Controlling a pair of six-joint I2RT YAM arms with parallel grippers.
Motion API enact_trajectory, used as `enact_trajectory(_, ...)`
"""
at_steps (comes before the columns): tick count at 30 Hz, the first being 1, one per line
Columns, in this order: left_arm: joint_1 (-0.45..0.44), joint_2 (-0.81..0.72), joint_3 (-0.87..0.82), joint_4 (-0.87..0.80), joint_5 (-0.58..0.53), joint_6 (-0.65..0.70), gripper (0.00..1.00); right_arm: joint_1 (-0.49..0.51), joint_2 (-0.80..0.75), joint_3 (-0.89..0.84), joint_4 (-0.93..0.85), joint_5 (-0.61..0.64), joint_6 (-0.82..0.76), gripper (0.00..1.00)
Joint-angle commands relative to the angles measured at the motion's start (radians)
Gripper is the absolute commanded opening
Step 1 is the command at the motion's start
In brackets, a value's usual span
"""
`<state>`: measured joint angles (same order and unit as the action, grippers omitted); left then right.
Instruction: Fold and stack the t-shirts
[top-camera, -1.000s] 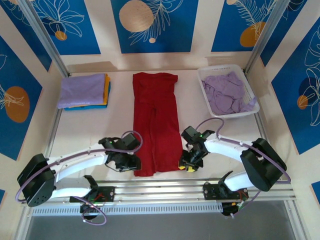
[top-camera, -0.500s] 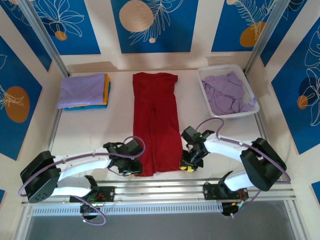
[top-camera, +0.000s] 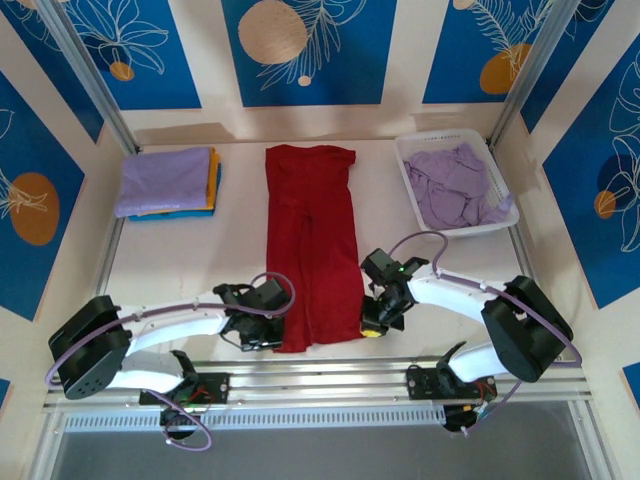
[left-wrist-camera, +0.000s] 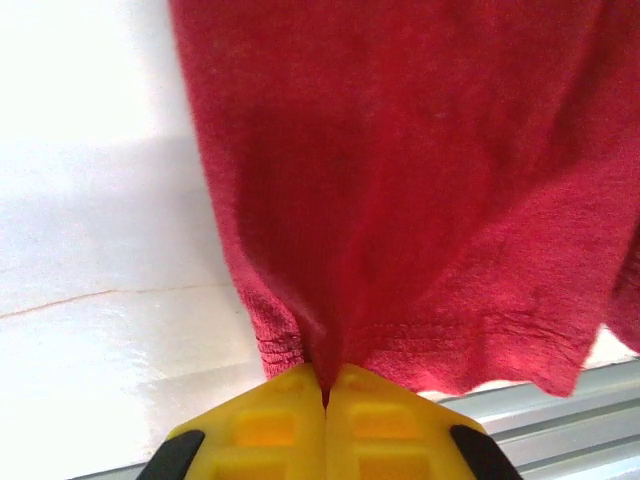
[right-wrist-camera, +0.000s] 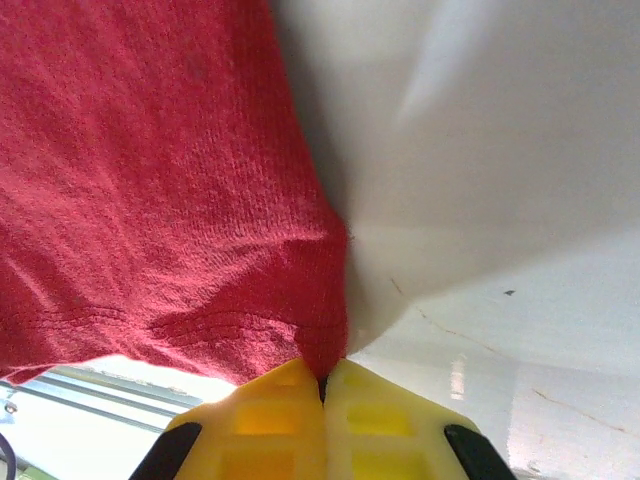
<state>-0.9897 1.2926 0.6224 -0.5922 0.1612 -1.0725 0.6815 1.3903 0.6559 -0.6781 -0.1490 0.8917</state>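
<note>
A dark red t-shirt (top-camera: 312, 240) lies as a long narrow strip down the middle of the table, collar end at the back. My left gripper (top-camera: 279, 340) is shut on its near left hem corner; in the left wrist view the yellow fingers (left-wrist-camera: 260, 430) pinch a pleat of the red t-shirt (left-wrist-camera: 400, 200). My right gripper (top-camera: 367, 327) is shut on the near right hem corner, where the red t-shirt (right-wrist-camera: 150, 180) bunches into the yellow fingers (right-wrist-camera: 390, 425). A folded stack of t-shirts (top-camera: 168, 183), lavender on top with orange-yellow and blue below, sits back left.
A white lattice basket (top-camera: 414, 158) at the back right holds crumpled lavender shirts (top-camera: 455, 187). Metal rails (top-camera: 320, 380) run along the near table edge just in front of both grippers. Upright frame posts stand at the back corners.
Both grippers closed from partly open onto the red shirt's near hem corners. The left gripper slid right to the hem; the right one shifted slightly.
</note>
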Motion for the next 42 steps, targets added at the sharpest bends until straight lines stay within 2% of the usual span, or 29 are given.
enact_trajectory(1, -0.012, -0.02, 0.042, -0.054, -0.026, -0.011, 0.01, 0.006, -0.021, 0.017, -0.049, 0.001, -0.008, 0.0)
enact_trajectory(10, -0.07, -0.098, 0.028, -0.097, -0.013, -0.077, 0.0, 0.108, -0.089, -0.028, -0.08, -0.039, 0.068, 0.0)
enact_trajectory(14, -0.05, -0.132, 0.087, -0.092, -0.045, -0.048, 0.0, 0.093, -0.113, 0.013, -0.07, -0.029, 0.055, 0.0)
enact_trajectory(19, 0.095, -0.117, 0.149, -0.044, 0.008, 0.035, 0.0, -0.019, -0.063, 0.163, -0.08, -0.051, -0.023, 0.0)
enact_trajectory(22, 0.236, -0.079, 0.212, -0.057, 0.019, 0.149, 0.0, -0.092, 0.003, 0.273, -0.094, -0.052, -0.09, 0.0)
enact_trajectory(26, 0.407, 0.032, 0.31, -0.006, 0.102, 0.284, 0.0, -0.166, 0.115, 0.406, -0.061, -0.072, -0.169, 0.0)
enact_trajectory(30, 0.528, 0.166, 0.41, 0.044, 0.211, 0.359, 0.0, -0.236, 0.246, 0.556, -0.068, -0.089, -0.237, 0.0)
enact_trajectory(35, 0.611, 0.347, 0.583, -0.002, 0.249, 0.453, 0.0, -0.299, 0.389, 0.733, -0.094, -0.099, -0.297, 0.0)
enact_trajectory(42, 0.676, 0.557, 0.821, -0.077, 0.248, 0.527, 0.0, -0.355, 0.571, 0.944, -0.142, -0.114, -0.339, 0.0)
